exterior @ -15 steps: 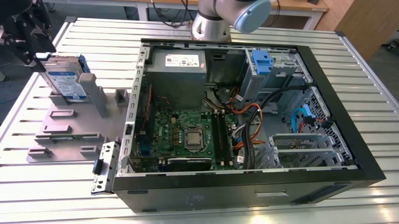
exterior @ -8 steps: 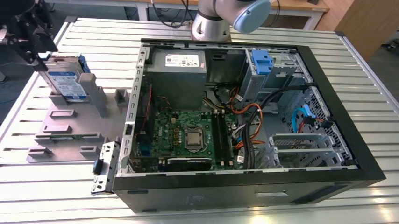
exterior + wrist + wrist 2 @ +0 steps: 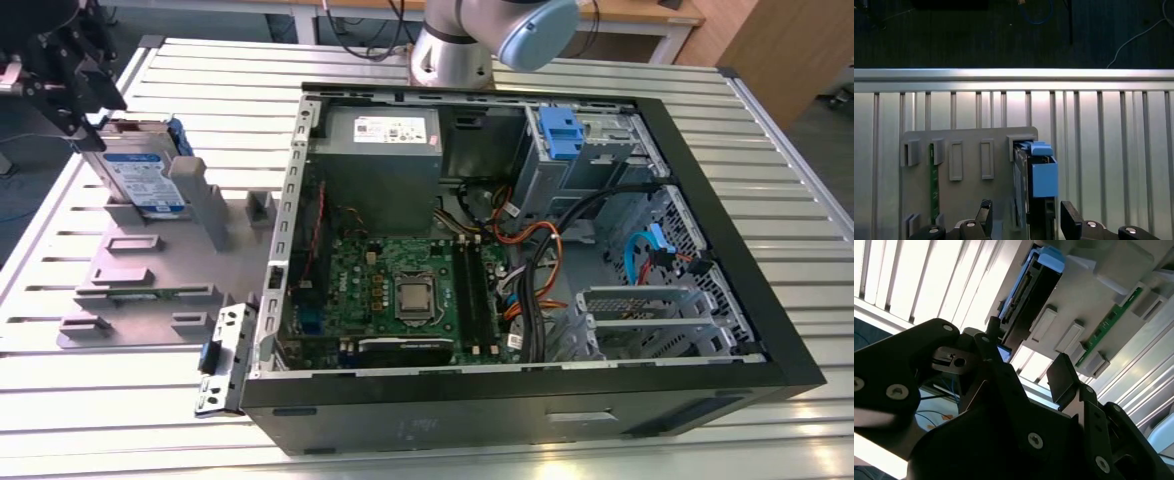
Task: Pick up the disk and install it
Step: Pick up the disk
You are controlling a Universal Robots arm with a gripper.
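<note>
At the exterior view's far left, on the counter [image 3: 134,400] beside the open computer case [image 3: 534,405], the disk [image 3: 140,175] stands on edge in a grey holder [image 3: 134,270], while in the first wrist view the gripper [image 3: 1026,215] has its 2 fingers [image 3: 985,216] spread open, straddling it.

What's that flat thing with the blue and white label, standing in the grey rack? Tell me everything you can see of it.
The disk is a flat, silvery metal slab with a white-and-blue label and a blue plastic bracket along its edge. It stands on edge in a slot of the grey holder, beside the open computer case. The gripper hangs just above, fingers open either side, apart from it.
</note>
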